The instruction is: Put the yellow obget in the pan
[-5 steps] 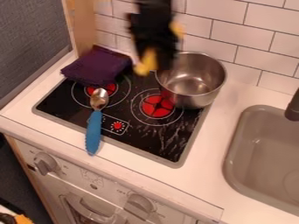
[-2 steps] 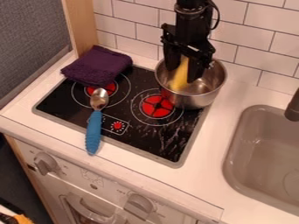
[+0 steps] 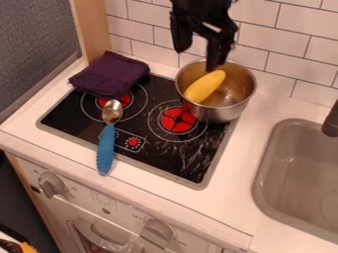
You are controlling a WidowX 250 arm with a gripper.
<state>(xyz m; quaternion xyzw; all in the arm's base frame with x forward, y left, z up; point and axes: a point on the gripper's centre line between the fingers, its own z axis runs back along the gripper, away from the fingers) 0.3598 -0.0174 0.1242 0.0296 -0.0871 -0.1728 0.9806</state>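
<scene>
Tapering yellow object (image 3: 205, 86) (smooth, oblong).

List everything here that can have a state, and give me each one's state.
Claw: open, above the pan
Yellow thing: released, lying in the pan
Pan: upright, uncovered
Cloth: folded up
Spoon: lying down
Stove: on or off, cannot tell

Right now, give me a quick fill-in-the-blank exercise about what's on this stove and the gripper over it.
The long object lying inside the pan is ____.
The open gripper hangs above, holding ____.
The spoon has a ____ handle.
The cloth is dark ____.

Missing words: yellow; nothing; blue; purple.
</scene>
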